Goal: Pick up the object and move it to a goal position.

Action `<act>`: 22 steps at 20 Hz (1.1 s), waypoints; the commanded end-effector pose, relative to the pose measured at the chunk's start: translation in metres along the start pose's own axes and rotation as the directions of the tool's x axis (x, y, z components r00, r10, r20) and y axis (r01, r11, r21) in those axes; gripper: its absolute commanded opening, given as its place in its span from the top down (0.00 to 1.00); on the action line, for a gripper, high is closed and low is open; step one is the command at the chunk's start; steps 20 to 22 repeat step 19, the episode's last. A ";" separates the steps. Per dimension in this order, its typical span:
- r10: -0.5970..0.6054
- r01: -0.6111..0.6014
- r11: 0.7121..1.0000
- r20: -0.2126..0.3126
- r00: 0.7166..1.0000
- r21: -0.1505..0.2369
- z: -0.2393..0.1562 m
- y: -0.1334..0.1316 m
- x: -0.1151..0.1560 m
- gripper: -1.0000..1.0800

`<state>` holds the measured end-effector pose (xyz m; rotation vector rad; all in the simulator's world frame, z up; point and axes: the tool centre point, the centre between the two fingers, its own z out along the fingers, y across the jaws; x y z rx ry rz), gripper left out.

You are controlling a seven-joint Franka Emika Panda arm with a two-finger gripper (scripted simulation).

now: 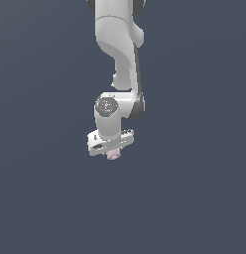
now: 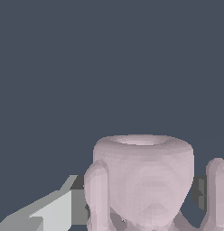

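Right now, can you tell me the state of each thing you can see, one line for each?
Gripper: pointing down, fingers mostly hidden; open or shut cannot be told.
Pale pink object: directly under the gripper, partly hidden by it; the wrist view shows it close up between grey finger parts. A firm grasp is not clear.
Arm: reaching down from above.

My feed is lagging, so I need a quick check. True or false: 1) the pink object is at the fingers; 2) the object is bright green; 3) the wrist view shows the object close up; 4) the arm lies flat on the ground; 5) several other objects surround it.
1) True: the pink object sits just under the gripper.
2) False: it is pale pink.
3) True: it fills the lower wrist view, a finger on each side of it.
4) False: the arm hangs downward.
5) False: no other objects show.
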<state>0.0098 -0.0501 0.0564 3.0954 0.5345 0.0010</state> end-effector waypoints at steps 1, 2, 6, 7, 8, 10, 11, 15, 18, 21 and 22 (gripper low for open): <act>-0.001 0.001 1.000 -0.001 1.000 0.000 -0.010 -0.004 0.010 1.00; -0.001 0.001 1.000 0.000 1.000 0.000 -0.014 -0.005 0.015 1.00; -0.001 0.001 1.000 0.000 1.000 0.000 -0.033 -0.011 0.036 1.00; -0.001 0.001 1.000 0.000 1.000 0.000 -0.037 -0.013 0.041 1.00; -0.001 0.001 1.000 0.000 1.000 0.000 -0.041 -0.014 0.045 1.00; -0.001 0.001 1.000 0.000 1.000 0.000 -0.048 -0.016 0.052 1.00; -0.001 0.001 1.000 0.000 1.000 0.000 -0.050 -0.017 0.055 1.00; -0.001 0.001 1.000 0.000 1.000 0.000 -0.057 -0.019 0.063 1.00; -0.001 0.001 1.000 0.000 1.000 0.000 -0.058 -0.019 0.066 1.00; -0.001 0.001 1.000 0.000 1.000 0.000 -0.059 -0.019 0.066 1.00; -0.001 0.001 1.000 0.000 1.000 0.000 -0.059 -0.019 0.066 1.00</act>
